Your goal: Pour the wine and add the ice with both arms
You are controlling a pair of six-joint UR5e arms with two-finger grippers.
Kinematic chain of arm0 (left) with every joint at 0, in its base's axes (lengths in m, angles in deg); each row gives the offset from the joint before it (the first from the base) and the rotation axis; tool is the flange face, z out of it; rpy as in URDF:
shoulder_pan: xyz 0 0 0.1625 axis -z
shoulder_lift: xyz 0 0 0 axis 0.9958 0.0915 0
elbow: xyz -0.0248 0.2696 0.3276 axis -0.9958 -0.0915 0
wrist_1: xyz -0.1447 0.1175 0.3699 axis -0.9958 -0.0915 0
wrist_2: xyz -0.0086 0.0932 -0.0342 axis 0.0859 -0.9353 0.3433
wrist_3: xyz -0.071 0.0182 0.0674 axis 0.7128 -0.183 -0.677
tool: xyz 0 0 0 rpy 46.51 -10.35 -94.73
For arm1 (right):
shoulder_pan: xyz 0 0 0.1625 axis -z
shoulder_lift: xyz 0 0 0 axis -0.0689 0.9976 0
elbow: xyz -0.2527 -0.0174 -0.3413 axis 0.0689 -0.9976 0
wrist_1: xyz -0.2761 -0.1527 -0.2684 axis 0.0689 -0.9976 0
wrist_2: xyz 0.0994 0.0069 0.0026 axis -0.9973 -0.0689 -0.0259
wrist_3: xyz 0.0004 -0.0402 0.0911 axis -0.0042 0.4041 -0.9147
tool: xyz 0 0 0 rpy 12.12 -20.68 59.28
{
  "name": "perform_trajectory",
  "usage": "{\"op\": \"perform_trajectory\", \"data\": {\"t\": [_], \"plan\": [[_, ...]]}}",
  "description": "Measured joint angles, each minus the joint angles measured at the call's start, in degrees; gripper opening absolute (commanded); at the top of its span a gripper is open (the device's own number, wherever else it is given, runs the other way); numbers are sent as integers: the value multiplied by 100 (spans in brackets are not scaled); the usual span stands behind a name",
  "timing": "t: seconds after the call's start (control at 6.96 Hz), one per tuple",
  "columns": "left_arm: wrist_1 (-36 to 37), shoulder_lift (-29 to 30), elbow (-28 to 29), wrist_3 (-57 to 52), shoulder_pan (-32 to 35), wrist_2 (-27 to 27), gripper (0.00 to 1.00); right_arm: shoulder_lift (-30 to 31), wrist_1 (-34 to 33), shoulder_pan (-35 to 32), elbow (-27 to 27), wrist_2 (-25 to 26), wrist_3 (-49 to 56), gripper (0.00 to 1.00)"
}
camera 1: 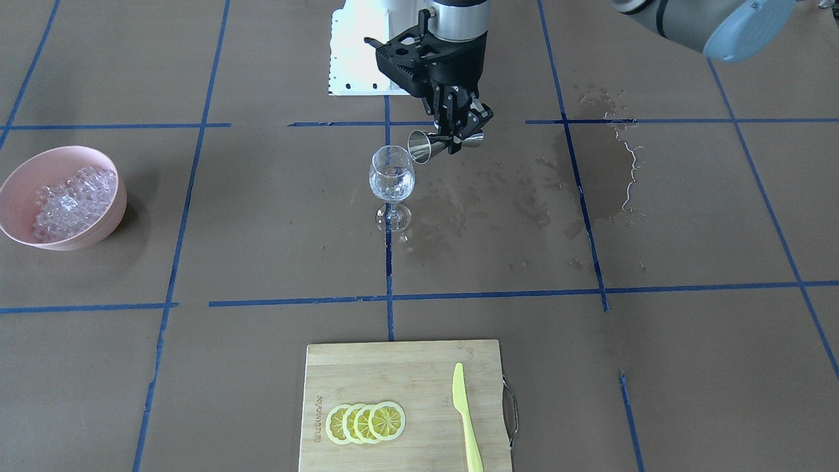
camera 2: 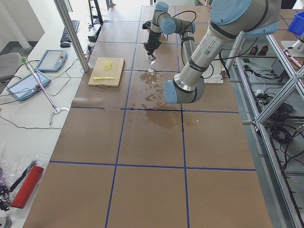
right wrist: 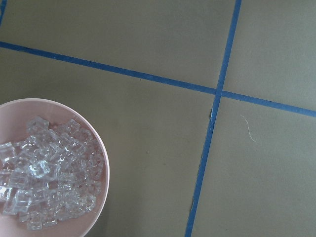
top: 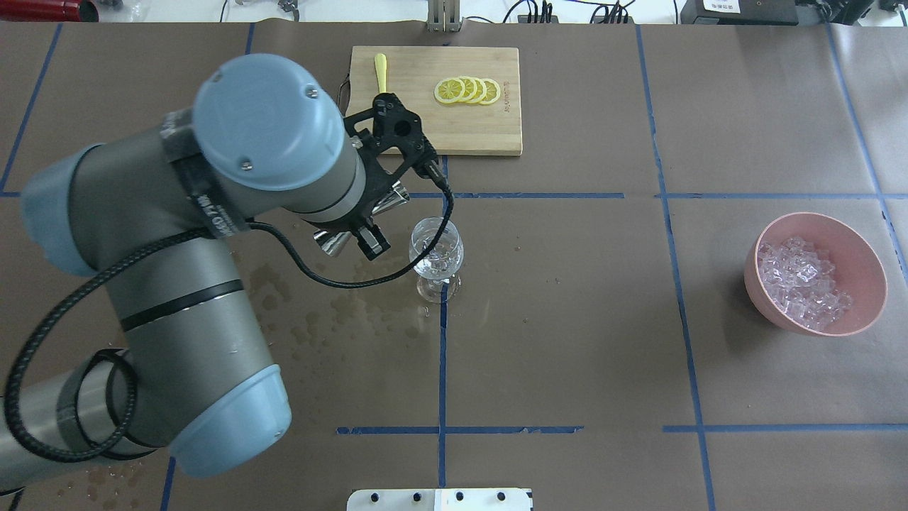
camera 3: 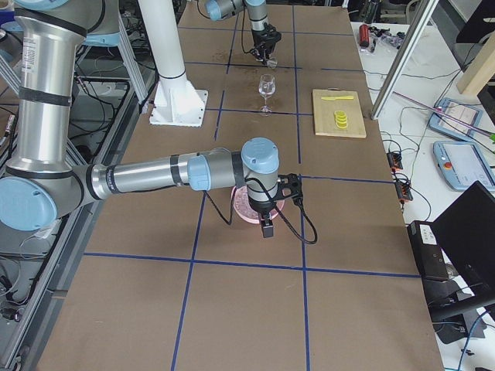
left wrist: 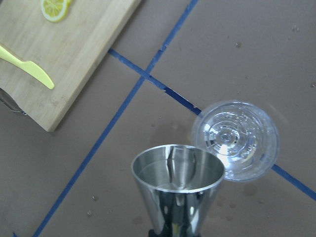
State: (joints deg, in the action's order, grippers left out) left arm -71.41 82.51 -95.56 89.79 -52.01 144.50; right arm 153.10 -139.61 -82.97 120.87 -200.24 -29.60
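Note:
My left gripper [camera 1: 457, 139] is shut on a steel double jigger [camera 1: 426, 145] and holds it tilted on its side, mouth toward the rim of a wine glass [camera 1: 391, 180]. The glass stands upright mid-table with a little clear wine in it. From overhead, the left gripper [top: 369, 223] is just left of the glass [top: 436, 255]. The left wrist view shows the jigger's mouth [left wrist: 177, 177] beside the glass [left wrist: 236, 140]. The ice [camera 1: 69, 200] is heaped in a pink bowl [camera 1: 98, 229]. My right gripper [camera 3: 267, 224] hovers over that bowl; I cannot tell if it is open.
A bamboo cutting board [camera 1: 393, 373] carries lemon slices [camera 1: 366, 423] and a yellow knife [camera 1: 467, 419]. Wet spill patches [camera 1: 590, 164] darken the paper beside the glass. The white robot base [camera 1: 354, 59] is behind the glass. The right wrist view shows the ice [right wrist: 44, 182].

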Motion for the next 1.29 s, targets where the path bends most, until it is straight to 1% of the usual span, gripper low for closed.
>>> {"op": "perform_trajectory", "data": {"t": [0.14,0.43,0.72,0.86,1.01,1.15,1.29], "plan": [[-829,-571,-263,6,107,-4,0,4,0,0,1,0,0,100],[-2674,-1841,-498,59,261,-12,0,7,0,0,1,0,0,100],[-5008,-3369,-446,315,368,-32,0,8,0,0,7,0,0,100],[-6367,-4132,-245,562,389,-253,0,7,0,0,8,0,0,100],[-7618,-4660,136,784,393,-735,0,8,0,0,10,0,0,100],[-8672,-4973,608,963,390,-1179,0,8,0,0,10,0,2,100],[-9528,-5212,1005,1149,356,-1520,0,8,0,0,16,0,6,100]]}}
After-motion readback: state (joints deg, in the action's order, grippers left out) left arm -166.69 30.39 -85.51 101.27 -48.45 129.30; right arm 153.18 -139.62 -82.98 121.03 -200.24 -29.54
